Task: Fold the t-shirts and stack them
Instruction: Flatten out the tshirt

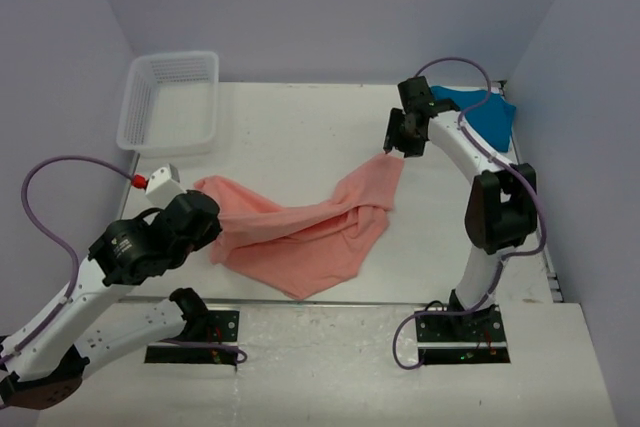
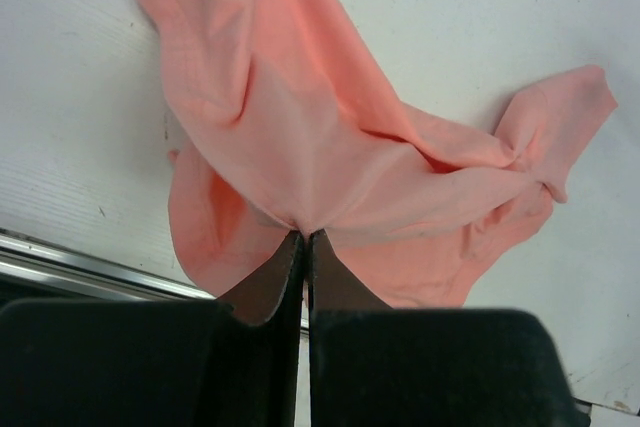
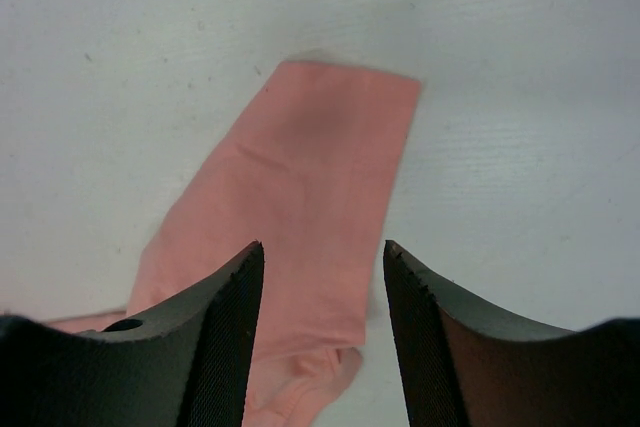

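Observation:
A salmon-pink t-shirt (image 1: 305,232) lies crumpled and stretched across the middle of the table. My left gripper (image 1: 212,225) is shut on its left edge. In the left wrist view a pinch of the pink cloth (image 2: 330,147) gathers at the closed fingertips of that gripper (image 2: 303,234). My right gripper (image 1: 392,147) hovers over the shirt's far right corner. It stands open in the right wrist view (image 3: 322,247), with a flat pink strip (image 3: 320,167) on the table below and nothing gripped. A teal-blue t-shirt (image 1: 487,115) lies folded at the back right, behind the right arm.
A white mesh basket (image 1: 170,102) stands at the back left corner. Grey walls close in the table on three sides. The table's near edge with a metal strip (image 2: 60,252) runs just below the pink shirt.

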Tool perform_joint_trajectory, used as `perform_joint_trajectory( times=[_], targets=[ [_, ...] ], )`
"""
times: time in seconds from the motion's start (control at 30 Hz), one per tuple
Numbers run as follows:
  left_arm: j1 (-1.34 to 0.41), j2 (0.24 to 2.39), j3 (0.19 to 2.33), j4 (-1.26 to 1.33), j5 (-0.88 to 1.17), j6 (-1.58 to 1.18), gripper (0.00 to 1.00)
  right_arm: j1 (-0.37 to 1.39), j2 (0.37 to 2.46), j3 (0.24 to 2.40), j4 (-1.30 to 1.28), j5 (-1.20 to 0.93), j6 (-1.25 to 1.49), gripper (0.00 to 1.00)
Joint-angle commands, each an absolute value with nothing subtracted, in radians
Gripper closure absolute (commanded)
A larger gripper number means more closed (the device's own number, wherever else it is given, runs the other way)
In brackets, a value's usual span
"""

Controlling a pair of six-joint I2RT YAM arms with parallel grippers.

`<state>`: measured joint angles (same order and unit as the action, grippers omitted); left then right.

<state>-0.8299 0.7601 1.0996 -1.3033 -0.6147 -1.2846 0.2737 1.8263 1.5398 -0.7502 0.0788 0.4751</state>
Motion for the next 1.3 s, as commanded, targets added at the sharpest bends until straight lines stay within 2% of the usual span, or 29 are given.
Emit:
perform_joint_trajectory(
  times=[0.0, 0.33, 0.73, 0.97, 1.1, 1.27],
  targets=[
    [-0.801, 0.735, 1.140, -1.321, -0.670, -1.223, 1.00, 0.250, 1.940, 1.660, -0.816, 0.068, 0.417, 0.48],
    [-0.790, 0.781, 1.175, -1.319, -0.667, -1.190, 1.00, 0.226, 2.137, 1.868, -0.905, 0.063, 0.397, 0.49],
    [-0.790, 0.834, 1.180, -1.318, -0.704, -1.169, 1.00, 0.222, 2.233, 1.924, -0.943, 0.083, 0.411, 0.46],
    [-0.792, 0.922, 1.158, -1.194, -0.655, -1.068, 1.00, 0.213, 2.275, 1.986, -0.988, 0.064, 0.419, 0.48],
    [-0.790, 0.953, 1.157, -1.140, -0.643, -1.020, 1.00, 0.209, 2.304, 2.011, -1.026, 0.072, 0.414, 0.56],
    [-0.790, 0.986, 1.149, -1.049, -0.612, -0.943, 1.00, 0.206, 2.350, 2.091, -1.112, 0.035, 0.402, 0.53]
  ],
)
